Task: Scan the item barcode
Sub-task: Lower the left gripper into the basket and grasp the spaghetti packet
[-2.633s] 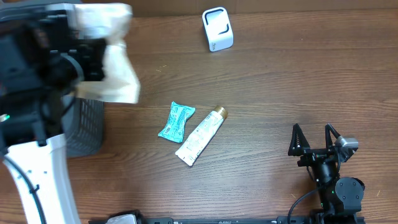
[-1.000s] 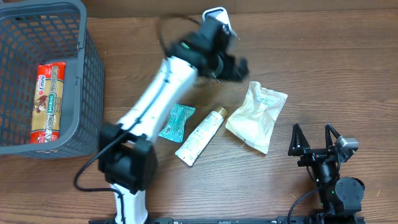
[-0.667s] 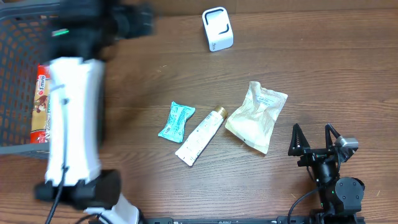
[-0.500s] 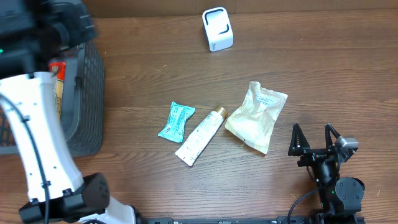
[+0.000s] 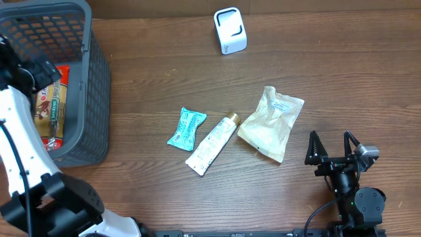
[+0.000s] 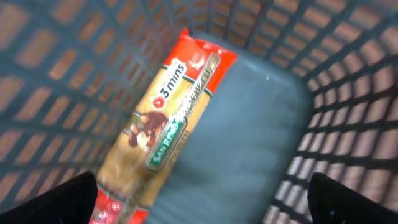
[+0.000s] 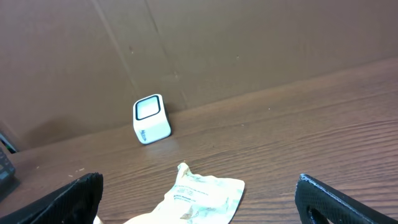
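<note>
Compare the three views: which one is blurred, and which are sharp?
Left wrist view: motion blur, with the packet print and the basket mesh smeared. Overhead view: sharp, the tube has crisp edges. Right wrist view: clear, the scanner is well defined under even light.

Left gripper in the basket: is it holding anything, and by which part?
Nothing is held. The left gripper hangs open over the red packet in the basket; the right gripper is open and empty too.
</note>
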Controlling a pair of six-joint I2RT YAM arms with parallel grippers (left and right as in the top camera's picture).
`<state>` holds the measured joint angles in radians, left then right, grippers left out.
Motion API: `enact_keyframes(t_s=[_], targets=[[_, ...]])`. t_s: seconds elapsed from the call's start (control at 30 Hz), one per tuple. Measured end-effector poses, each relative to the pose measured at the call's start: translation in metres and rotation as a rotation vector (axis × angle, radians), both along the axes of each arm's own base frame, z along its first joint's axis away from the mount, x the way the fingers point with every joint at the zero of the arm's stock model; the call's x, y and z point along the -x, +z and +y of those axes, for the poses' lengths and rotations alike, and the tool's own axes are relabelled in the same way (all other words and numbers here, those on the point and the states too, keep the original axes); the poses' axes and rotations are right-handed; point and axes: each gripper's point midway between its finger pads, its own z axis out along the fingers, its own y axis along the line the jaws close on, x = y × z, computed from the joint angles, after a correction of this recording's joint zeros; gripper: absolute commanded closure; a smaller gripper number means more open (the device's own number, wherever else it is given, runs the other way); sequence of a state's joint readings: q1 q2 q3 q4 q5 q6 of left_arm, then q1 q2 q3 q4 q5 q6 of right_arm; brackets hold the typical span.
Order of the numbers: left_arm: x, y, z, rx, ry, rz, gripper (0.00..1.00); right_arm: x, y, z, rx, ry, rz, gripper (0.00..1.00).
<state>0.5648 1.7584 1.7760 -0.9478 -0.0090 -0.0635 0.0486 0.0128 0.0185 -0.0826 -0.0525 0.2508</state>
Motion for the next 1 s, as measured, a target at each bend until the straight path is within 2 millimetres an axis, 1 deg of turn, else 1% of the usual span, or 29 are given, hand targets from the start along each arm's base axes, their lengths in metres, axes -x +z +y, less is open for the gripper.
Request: enact_keyframes(t_s=[0.07,0.13,0.2,0.3,0.33,0.4,0.5,0.6,0.73,1.0], targets=[[-0.002,-0.023,0.002,-0.044,-0.083,0.045,0.0,0.0,0.0,0.0,0.0,0.0,0.0,0.0],[-0.004,-0.036,0.006,-0.09,-0.143,0.064,0.0,0.0,0.0,0.0,0.0,-0.001,0.0,0.0],[-0.002,-0.05,0.011,-0.129,-0.197,0.094,0.0,0.0,0.0,0.0,0.0,0.0,0.0,0.0],[0.002,-0.055,0.024,-0.164,-0.208,0.097,0.0,0.0,0.0,0.0,0.0,-0.001,0.0,0.0],[0.008,-0.057,0.035,-0.174,-0.199,0.106,0.0,0.0,0.0,0.0,0.0,-0.001,0.0,0.0],[0.013,-0.06,0.045,-0.184,-0.193,0.114,0.0,0.0,0.0,0.0,0.0,0.0,0.0,0.0],[0.019,-0.073,0.057,-0.174,-0.191,0.146,0.01,0.0,0.0,0.0,0.0,0.0,0.0,0.0],[0.018,-0.095,0.058,-0.142,-0.216,0.179,0.02,0.0,0.0,0.0,0.0,0.0,0.0,0.0],[0.016,-0.127,0.057,-0.087,-0.239,0.218,0.01,0.0,0.0,0.0,0.0,0.0,0.0,0.0],[0.018,-0.178,0.055,-0.014,-0.269,0.299,0.0,0.0,0.0,0.0,0.0,-0.001,0.0,0.0]])
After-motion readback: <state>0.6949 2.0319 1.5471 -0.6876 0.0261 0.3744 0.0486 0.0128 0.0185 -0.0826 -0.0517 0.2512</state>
